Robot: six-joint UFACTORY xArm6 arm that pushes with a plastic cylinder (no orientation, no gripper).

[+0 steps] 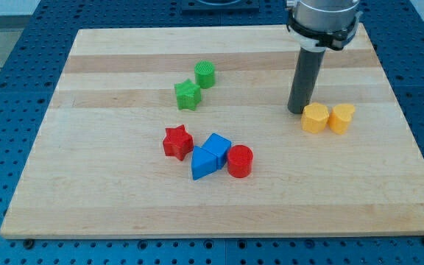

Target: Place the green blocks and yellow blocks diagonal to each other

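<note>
the two yellow blocks [327, 118] sit touching side by side near the view's right of the desk [109, 199], one a rounded many-sided piece and the other a heart-shaped piece. the green star [187, 94] and green cylinder [205, 73] touch each other toward the view's top, well apart from the yellow pair. my tip [297, 110] rests just beside the left yellow block, on its upper-left; the end effector is only a plain rod, with nothing to open or close, and it holds nothing.

the risk, as i judge it, is an off-centre push: the left yellow block could pivot and slide off, splitting the pair. a long push toward the view's bottom left could also plough into the red star [177, 141], blue blocks [210, 154] and red cylinder [239, 160] clustered there. a push to the right could run the yellows off the edge of the desk.
</note>
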